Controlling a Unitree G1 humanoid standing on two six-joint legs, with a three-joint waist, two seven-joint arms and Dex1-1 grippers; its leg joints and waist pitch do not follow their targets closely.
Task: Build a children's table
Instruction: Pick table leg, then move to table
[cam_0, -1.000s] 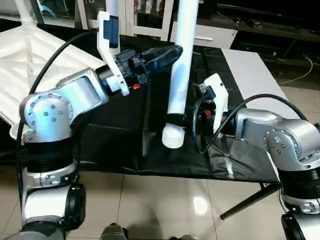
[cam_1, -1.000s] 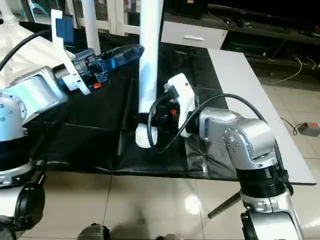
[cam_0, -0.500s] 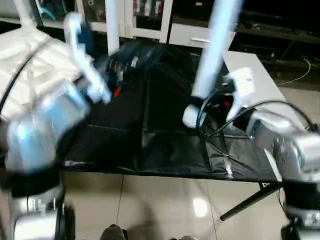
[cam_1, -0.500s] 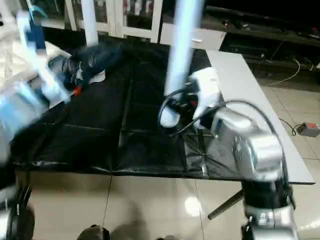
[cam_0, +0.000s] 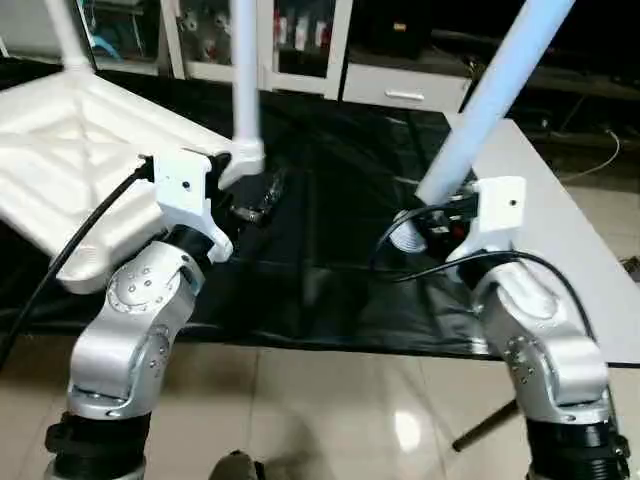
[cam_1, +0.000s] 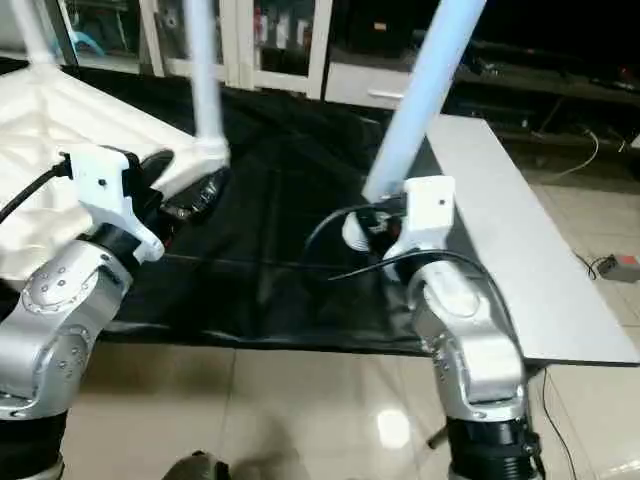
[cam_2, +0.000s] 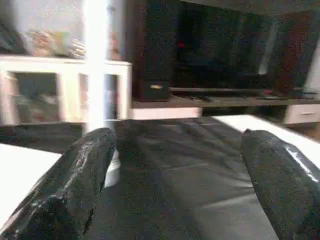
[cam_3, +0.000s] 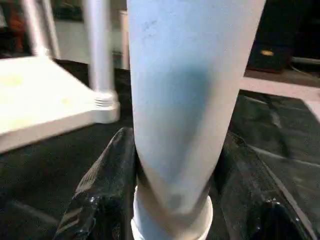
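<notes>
- The tabletop (cam_0: 70, 170) is lying upside down on the black mat (cam_0: 330, 270), ribbed underside up, off to the robot's left; every other place here is being given from it.
- One leg (cam_0: 243, 80) is already standing upright in the tabletop's near right corner socket (cam_0: 243, 160), and another leg (cam_0: 68, 35) is rising from a far corner.
- The loose leg (cam_0: 490, 95) is leaning well to the right of the tabletop, its ribbed foot end low over the mat and its long end tilting up and away.
- The right gripper (cam_3: 172, 190) is clenching that loose leg just above the ribbed end, with a finger pressing on each side.
- The left gripper (cam_2: 175, 170) is hanging wide open with nothing between its fingers, just beside the tabletop's near right corner.
- Doing this step well, I judge, is meaning carrying the loose leg across to an empty socket and bringing it upright before pushing, so the ribbed end is entering straight.
- The free left gripper is looking well placed to steady the tabletop's rim, since a push could be tipping it.
- The low grip is leaving a long lever above, so slow moves are seeming wise.
</notes>
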